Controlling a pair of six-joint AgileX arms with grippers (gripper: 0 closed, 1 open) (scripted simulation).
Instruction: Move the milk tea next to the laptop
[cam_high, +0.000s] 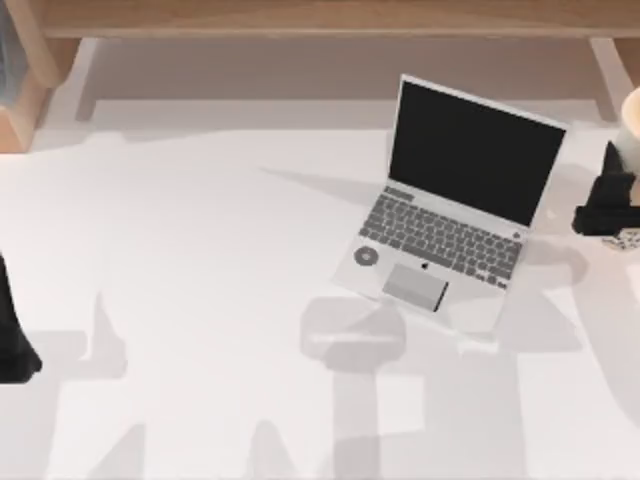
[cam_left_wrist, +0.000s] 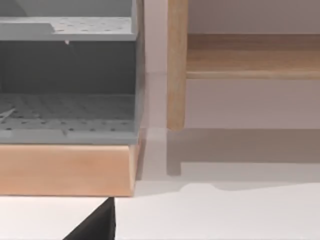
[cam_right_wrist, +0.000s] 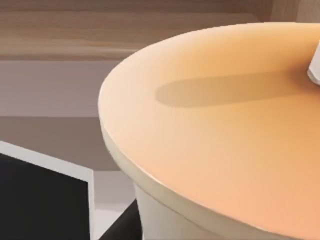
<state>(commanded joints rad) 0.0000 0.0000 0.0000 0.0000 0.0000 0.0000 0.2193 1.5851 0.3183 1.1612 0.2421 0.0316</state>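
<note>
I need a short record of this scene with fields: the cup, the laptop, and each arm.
milk tea: at the table's far right edge, near the right arm
laptop: open, right of centre, screen black
right end effector: at the right edge, beside the milk tea
left end effector: parked at the left edge
table: white

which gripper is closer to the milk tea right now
The right gripper, at the table's right edge directly beside the milk tea. The left gripper sits at the far left edge, across the laptop from it.

tan-orange milk tea (cam_right_wrist: 225, 145), blk-screen laptop (cam_high: 450, 200), maybe silver
</note>
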